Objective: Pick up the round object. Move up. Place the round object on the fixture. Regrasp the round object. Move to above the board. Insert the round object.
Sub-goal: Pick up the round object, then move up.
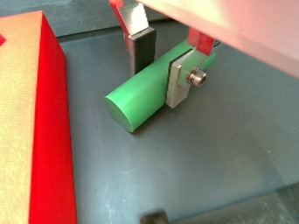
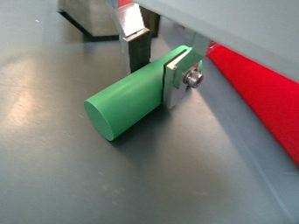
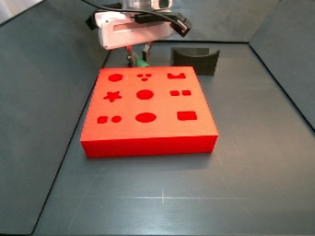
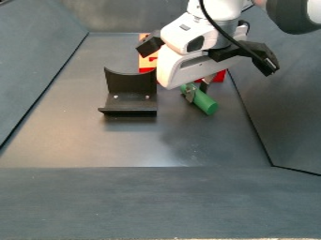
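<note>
The white Franka arm's two-finger gripper (image 1: 160, 63) reaches down to the dark floor, its flat silver finger plates (image 2: 177, 79) with dark pads pointing downward. The jaws are closed on the sides of the small green cylindrical peg (image 2: 125, 102), which lies on its side. In a side view the white gripper body (image 4: 189, 61) hangs low over it.

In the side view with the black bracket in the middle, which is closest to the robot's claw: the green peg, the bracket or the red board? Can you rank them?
Measured from the gripper, low over the floor:
1. The round object: lying between the fingers.
2. The board: just behind the gripper, mostly hidden by it.
3. The fixture: standing off to the side, apart from the gripper.
</note>
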Motion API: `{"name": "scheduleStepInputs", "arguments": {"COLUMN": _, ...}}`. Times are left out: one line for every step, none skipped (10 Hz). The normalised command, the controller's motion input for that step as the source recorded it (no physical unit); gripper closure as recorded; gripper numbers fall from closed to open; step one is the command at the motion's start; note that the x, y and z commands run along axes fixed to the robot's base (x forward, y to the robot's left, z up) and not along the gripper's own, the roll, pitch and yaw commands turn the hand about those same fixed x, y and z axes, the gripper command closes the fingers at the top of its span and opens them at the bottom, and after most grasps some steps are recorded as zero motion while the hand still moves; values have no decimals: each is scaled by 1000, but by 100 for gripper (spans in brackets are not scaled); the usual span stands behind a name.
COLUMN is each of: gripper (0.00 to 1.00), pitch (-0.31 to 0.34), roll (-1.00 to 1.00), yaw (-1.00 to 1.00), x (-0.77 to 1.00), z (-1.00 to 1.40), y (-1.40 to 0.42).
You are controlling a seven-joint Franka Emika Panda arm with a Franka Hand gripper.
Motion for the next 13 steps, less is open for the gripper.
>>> {"name": "scheduleStepInputs", "arguments": {"gripper": 100, "pitch": 0, "roll": 0, "yaw": 0, "x": 0, "z": 0, "y": 0}}
{"name": "scheduleStepInputs", "arguments": {"gripper": 100, "pitch": 0, "roll": 0, "yaw": 0, "x": 0, "z": 0, "y": 0}}
{"name": "scheduleStepInputs", "arguments": {"gripper": 100, "pitch": 0, "roll": 0, "yaw": 0, "x": 0, "z": 0, "y": 0}}
{"name": "scheduleStepInputs", "arguments": {"gripper": 100, "pitch": 0, "roll": 0, "yaw": 0, "x": 0, "z": 0, "y": 0}}
{"name": "scheduleStepInputs", "arguments": {"gripper": 100, "pitch": 0, "roll": 0, "yaw": 0, "x": 0, "z": 0, "y": 0}}
{"name": "scheduleStepInputs", "arguments": {"gripper": 100, "pitch": 0, "roll": 0, "yaw": 0, "x": 0, "z": 0, "y": 0}}
{"name": "scheduleStepInputs", "arguments": {"gripper": 100, "pitch": 0, "roll": 0, "yaw": 0, "x": 0, "z": 0, "y": 0}}
{"name": "scheduleStepInputs", "arguments": {"gripper": 100, "pitch": 0, "roll": 0, "yaw": 0, "x": 0, "z": 833, "y": 0}}
{"name": "scheduleStepInputs", "arguments": {"gripper": 100, "pitch": -19, "roll": 4, "yaw": -13, "x": 33, "z": 833, "y": 24}}
{"name": "scheduleStepInputs", "arguments": {"gripper": 100, "pitch": 3, "roll": -17, "yaw": -10, "x": 20, "z": 698, "y": 26}}
{"name": "scheduleStepInputs", "arguments": {"gripper": 100, "pitch": 6, "roll": -35, "yaw": -2, "x": 4, "z": 574, "y": 15}}
{"name": "scheduleStepInputs", "arguments": {"gripper": 100, "pitch": 8, "roll": -54, "yaw": 7, "x": -6, "z": 437, "y": 8}}
{"name": "scheduleStepInputs", "arguments": {"gripper": 100, "pitch": 10, "roll": -74, "yaw": 13, "x": -11, "z": 296, "y": 0}}
